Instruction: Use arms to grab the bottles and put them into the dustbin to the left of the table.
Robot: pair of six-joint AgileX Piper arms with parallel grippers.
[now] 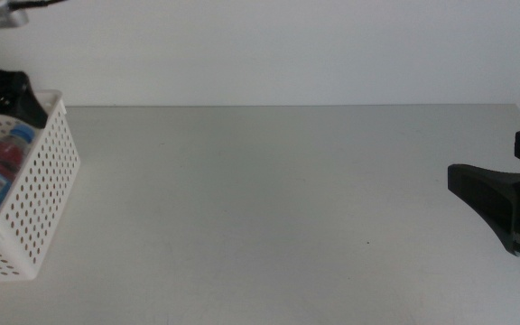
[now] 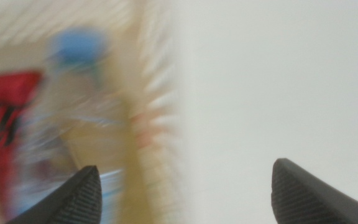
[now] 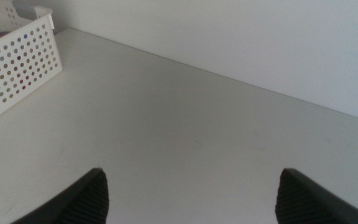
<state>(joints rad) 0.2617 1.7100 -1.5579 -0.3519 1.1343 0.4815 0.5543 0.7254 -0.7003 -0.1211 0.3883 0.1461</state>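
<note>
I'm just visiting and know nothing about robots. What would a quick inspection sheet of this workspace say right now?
Surface: pale grey table, plain.
Job's things: white basket at the table's left end; inside it a water bottle with a blue cap and a red can.
Clutter: nothing seen.
Grippers: left gripper above the basket, jaws open, holding nothing; right gripper at the table's right edge, jaws open, holding nothing.
Cables: a black cable at the left arm.
Surroundings: plain white wall behind the table.

A plain white wall (image 1: 296,50) is standing behind my table (image 1: 269,208). Soft, even light is falling across both.
</note>
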